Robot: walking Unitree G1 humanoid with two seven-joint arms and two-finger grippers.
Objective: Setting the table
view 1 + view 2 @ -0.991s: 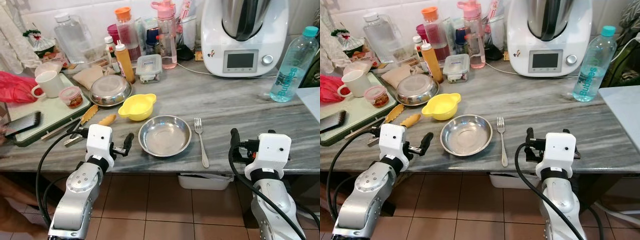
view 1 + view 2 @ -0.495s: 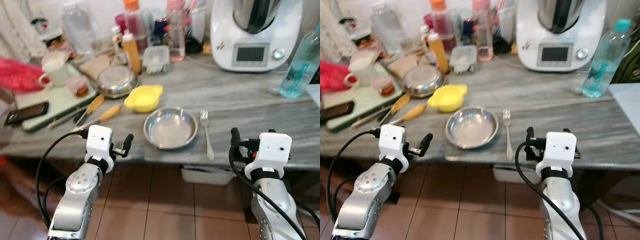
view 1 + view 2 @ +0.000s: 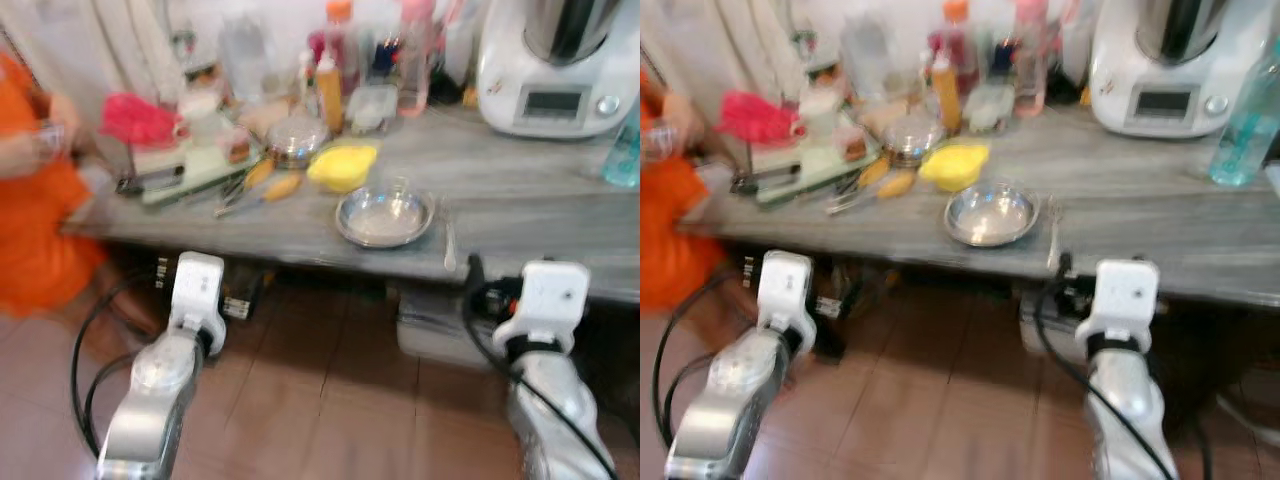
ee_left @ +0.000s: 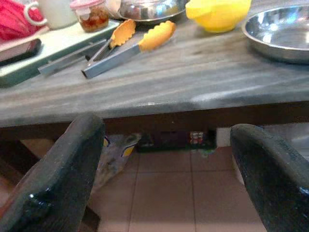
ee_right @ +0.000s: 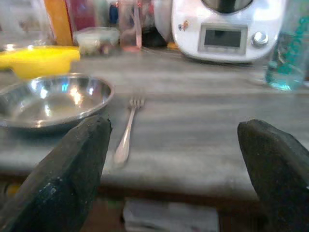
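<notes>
A round steel bowl (image 3: 384,214) sits near the front edge of the grey stone counter (image 3: 520,215), with a fork (image 3: 447,235) lying just to its right. A yellow bowl (image 3: 343,165) stands behind it. Orange-tipped tongs (image 4: 130,46) lie further left on the counter. My left gripper (image 4: 164,159) is open and empty, held in front of and above the counter edge. My right gripper (image 5: 174,159) is also open and empty, at counter height and facing the fork (image 5: 126,135) and steel bowl (image 5: 53,99). The head views are blurred.
A person in orange (image 3: 30,200) stands at the counter's left end. Bottles, a covered steel dish (image 3: 292,140) and a white kitchen machine (image 3: 560,60) crowd the back. A blue water bottle (image 5: 289,53) stands far right. Brown floor tiles (image 3: 330,400) spread below.
The whole view has pulled back and blurred, so the counter now looks farther away and the floor shows. A person in orange has come into sight at the left. Both grippers remain open.
</notes>
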